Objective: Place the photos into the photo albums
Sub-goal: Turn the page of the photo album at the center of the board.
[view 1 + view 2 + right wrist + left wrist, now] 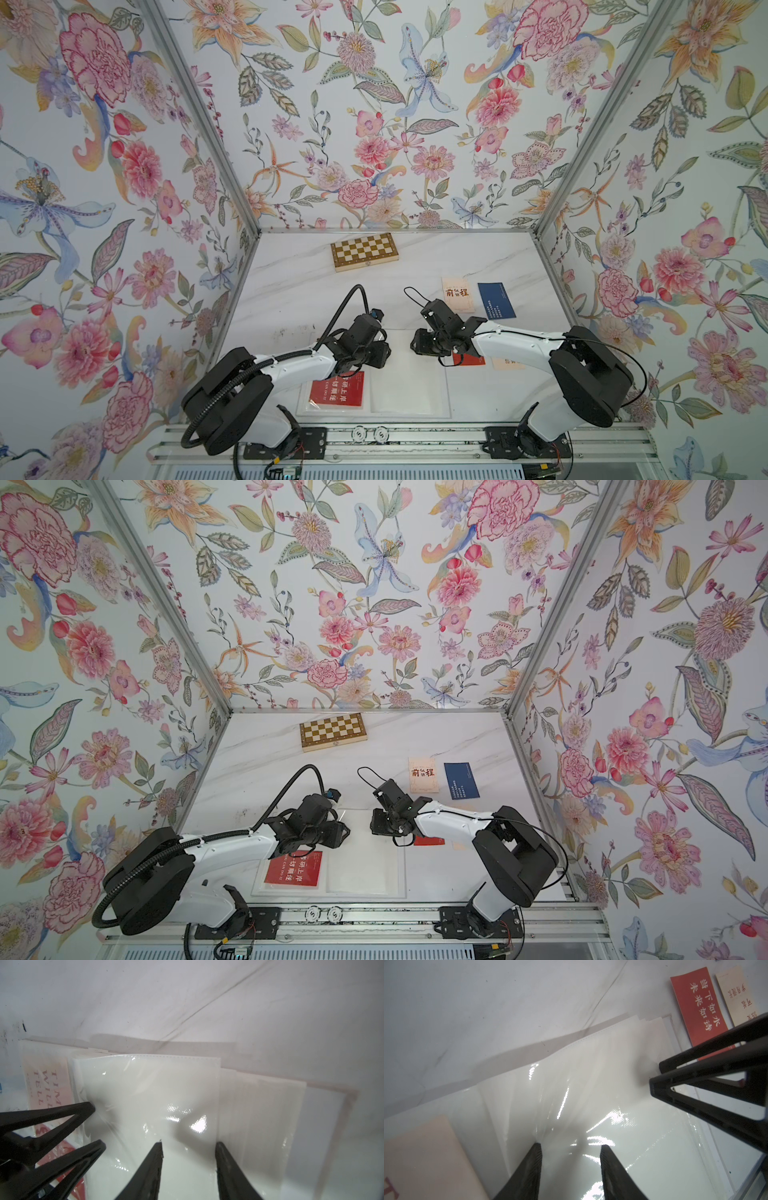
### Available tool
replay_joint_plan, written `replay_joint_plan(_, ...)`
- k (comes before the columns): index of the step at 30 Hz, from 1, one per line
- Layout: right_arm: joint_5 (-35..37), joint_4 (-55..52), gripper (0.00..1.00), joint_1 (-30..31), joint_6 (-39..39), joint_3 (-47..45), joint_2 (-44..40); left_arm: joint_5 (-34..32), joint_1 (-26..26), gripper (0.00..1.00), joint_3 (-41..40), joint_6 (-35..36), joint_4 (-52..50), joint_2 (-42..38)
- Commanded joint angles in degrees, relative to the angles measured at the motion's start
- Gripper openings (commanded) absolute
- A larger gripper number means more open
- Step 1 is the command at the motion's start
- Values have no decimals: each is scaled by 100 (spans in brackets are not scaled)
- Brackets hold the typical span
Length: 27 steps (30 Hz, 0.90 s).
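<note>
**A:** What is the setting?

**B:** A booth lined with floral wallpaper (374, 104) around a white marble tabletop (299, 299). A checkered wooden chessboard box (364, 251) lies at the far end.

**A:** Where is the album?

**B:** The white photo album (405, 397) lies open at the near edge, in the middle. On its left-hand page a sleeved red card (336, 388) with white Chinese characters sits nearest the robot. A pale "TIME WILL TELL" card (48, 1084) fills the sleeve beyond it.

**A:** And the grippers?

**B:** Both are down over the album's far half. The left gripper (570, 1147) has its jaws partly apart. Its tips rest on a glossy translucent sleeve page (571, 1095), which wrinkles toward one tip, and nothing is pinched. The right gripper (188, 1146) is also partly apart on the same page, one tip at its free edge, and it holds nothing.

**A:** Are any photos loose?

**B:** Four are. A loose red card (697, 1007) and a loose cream card (737, 995) lie side by side just right of the album, partly under the right arm (515, 345). Farther back on the right lie a cream card with bold brown characters (457, 294) and, beside it, a navy blue card (496, 300).
</note>
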Motion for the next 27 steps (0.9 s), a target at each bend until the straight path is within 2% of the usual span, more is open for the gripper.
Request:
replay_joint_plan(1,-79,111,44,-38,-72,-154,117,-160,132,46,-285,-8,-630,68)
replay_joint_plan(14,-771,851,36,-30,168,-468,-189,-61,189,46,-276,-24,-540,-37)
replay_joint_plan(22,-876,917,11,3,253,-460,-435,-27,231,47,-179,10,-583,-172)
replay_joint_plan(27,-905,843,4,55,273,-393,-618,-41,309,47,-69,84,-736,-363)
